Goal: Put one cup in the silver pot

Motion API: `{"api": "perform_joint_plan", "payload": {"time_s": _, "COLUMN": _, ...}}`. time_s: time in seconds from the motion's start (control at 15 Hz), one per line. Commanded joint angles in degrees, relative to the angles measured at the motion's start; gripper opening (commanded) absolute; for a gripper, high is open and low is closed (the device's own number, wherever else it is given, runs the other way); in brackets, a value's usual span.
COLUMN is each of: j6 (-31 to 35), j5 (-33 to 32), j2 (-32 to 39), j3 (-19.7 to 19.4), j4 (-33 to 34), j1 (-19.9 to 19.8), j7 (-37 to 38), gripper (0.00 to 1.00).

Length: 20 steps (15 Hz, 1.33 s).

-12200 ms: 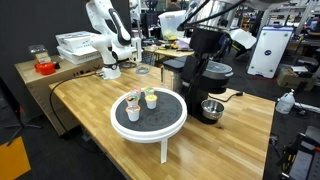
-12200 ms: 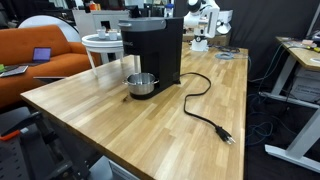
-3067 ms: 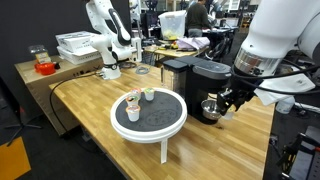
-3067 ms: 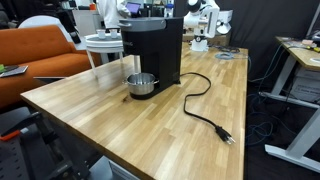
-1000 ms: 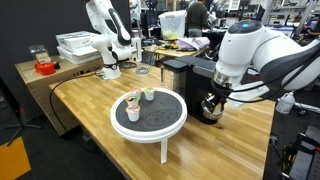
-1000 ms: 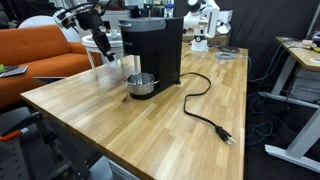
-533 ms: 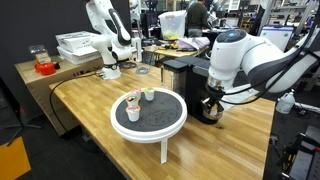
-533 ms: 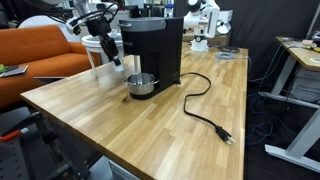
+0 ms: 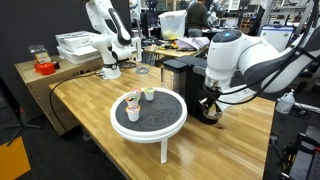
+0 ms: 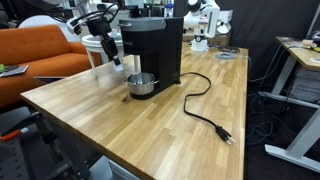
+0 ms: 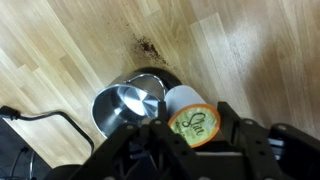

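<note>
My gripper [image 11: 190, 138] is shut on the cup [image 11: 190, 122], a small white-walled cup with a yellow-green printed lid that faces the wrist camera. Just beyond it in the wrist view lies the silver pot [image 11: 128, 106], shiny and empty, with the cup hanging beside its rim on the right side. In both exterior views the pot [image 9: 212, 110] [image 10: 141, 84] stands on the base of the black coffee machine. The gripper [image 9: 210, 100] [image 10: 113, 56] hovers a little above it, to one side.
The black coffee machine [image 10: 152, 48] stands right behind the pot, its cord [image 10: 205, 110] trailing across the table. A round white side table [image 9: 176, 120] carries a pink-red cup [image 9: 133, 100], a white cup [image 9: 133, 113] and another yellow-green cup [image 9: 149, 95]. The pot's silver handle [image 9: 232, 97] sticks out sideways.
Over the last second the arm carried the cup closer to the pot and lower. In the last half second it has barely moved.
</note>
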Motion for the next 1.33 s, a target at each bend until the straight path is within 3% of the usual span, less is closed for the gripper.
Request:
{"api": "perform_joint_plan", "payload": {"time_s": 0.0, "j6": 0.02, "j5": 1.11, "j2": -0.28, "j3": -0.81, "j4": 0.00, "j1": 1.04, "j7": -0.32, "gripper": 0.52}}
{"api": "perform_joint_plan", "payload": {"time_s": 0.4, "j6": 0.01, "j5": 1.49, "j2": -0.41, "j3": -0.78, "j4": 0.00, "j1": 1.18, "j7": -0.30, "gripper": 0.52}}
{"api": "perform_joint_plan", "payload": {"time_s": 0.47, "j6": -0.52, "j5": 0.53, "j2": -0.51, "j3": -1.04, "j4": 0.00, "j1": 1.42, "j7": 0.32, "gripper": 0.27}}
{"api": "perform_joint_plan", "payload": {"time_s": 0.87, "j6": -7.97, "j5": -5.63, "j2": -1.51, "j3": -1.50, "j4": -0.71, "j1": 2.72, "j7": 3.82, "gripper": 0.27}}
{"api": "perform_joint_plan", "payload": {"time_s": 1.27, "j6": -16.00, "j5": -9.99, "j2": -1.19, "j3": -0.73, "j4": -0.15, "j1": 2.06, "j7": 2.60, "gripper": 0.27}}
